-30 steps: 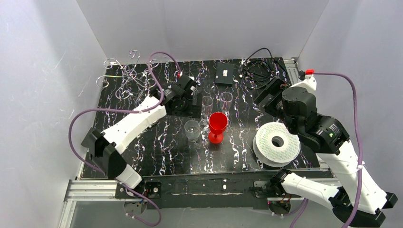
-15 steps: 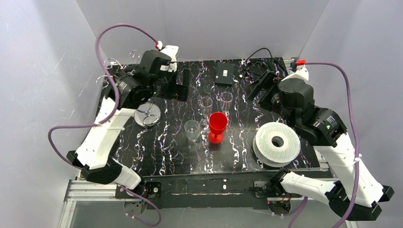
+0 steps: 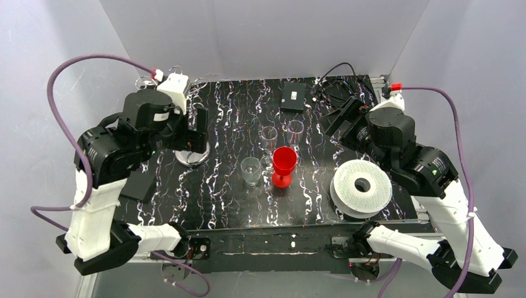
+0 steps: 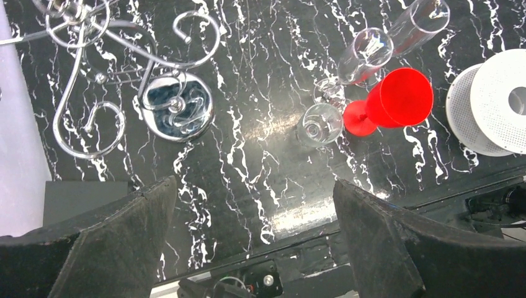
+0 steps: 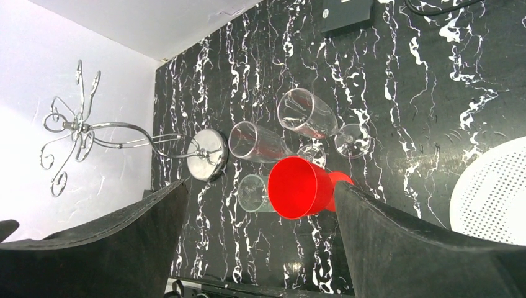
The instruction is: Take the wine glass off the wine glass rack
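Note:
The wine glass rack [image 4: 93,74] is a silver wire stand with curled hooks on a round shiny base [image 3: 191,155], at the table's left. No glass hangs on its hooks. It also shows in the right wrist view [image 5: 80,133]. A red wine glass [image 3: 285,164] stands mid-table beside a short clear glass [image 3: 250,169] and two tall clear glasses [image 3: 269,133] [image 3: 296,129]. My left gripper [image 3: 195,131] is open and empty, raised high above the rack's base. My right gripper [image 3: 340,118] is open and empty, raised at the right, apart from the glasses.
A white ridged spool [image 3: 361,186] lies at the front right. A black box [image 3: 293,96] and black cables [image 3: 338,87] sit at the back. A dark flat pad [image 3: 139,183] lies at the left edge. White walls close in the table.
My left arm has lifted and swung left, from beside the tall clear glasses to above the rack, uncovering its base. My right gripper has shifted only slightly. The glasses have not moved.

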Tool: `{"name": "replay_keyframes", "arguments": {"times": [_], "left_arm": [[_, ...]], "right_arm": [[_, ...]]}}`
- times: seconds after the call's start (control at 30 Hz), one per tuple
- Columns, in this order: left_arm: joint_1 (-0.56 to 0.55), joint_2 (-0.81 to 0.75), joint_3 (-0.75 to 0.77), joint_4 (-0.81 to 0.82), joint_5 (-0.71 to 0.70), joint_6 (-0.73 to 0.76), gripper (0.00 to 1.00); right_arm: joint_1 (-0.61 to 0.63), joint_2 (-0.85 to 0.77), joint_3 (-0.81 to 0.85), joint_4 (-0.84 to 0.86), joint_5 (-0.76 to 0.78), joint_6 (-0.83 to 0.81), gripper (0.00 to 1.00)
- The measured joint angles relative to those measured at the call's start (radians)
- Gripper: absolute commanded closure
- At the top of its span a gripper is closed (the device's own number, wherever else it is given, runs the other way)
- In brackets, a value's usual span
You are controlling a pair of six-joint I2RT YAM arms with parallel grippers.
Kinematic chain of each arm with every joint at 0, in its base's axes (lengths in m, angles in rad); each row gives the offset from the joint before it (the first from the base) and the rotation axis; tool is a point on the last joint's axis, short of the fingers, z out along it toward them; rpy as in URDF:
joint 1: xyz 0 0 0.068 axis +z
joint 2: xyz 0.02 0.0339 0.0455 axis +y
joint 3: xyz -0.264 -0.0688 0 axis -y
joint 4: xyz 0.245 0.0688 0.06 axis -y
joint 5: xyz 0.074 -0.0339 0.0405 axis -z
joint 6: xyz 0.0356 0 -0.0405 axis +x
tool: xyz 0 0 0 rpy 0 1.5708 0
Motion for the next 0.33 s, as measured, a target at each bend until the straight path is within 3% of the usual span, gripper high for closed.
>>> {"name": "replay_keyframes", "arguments": {"times": [0.33], "left_arm": [[0.000,-0.063,-0.086,-0.034,-0.034,-0.022,0.02]], "right_arm": [[0.000,-0.014,-0.035,0.010,-0.019,0.005,0.05]]}}
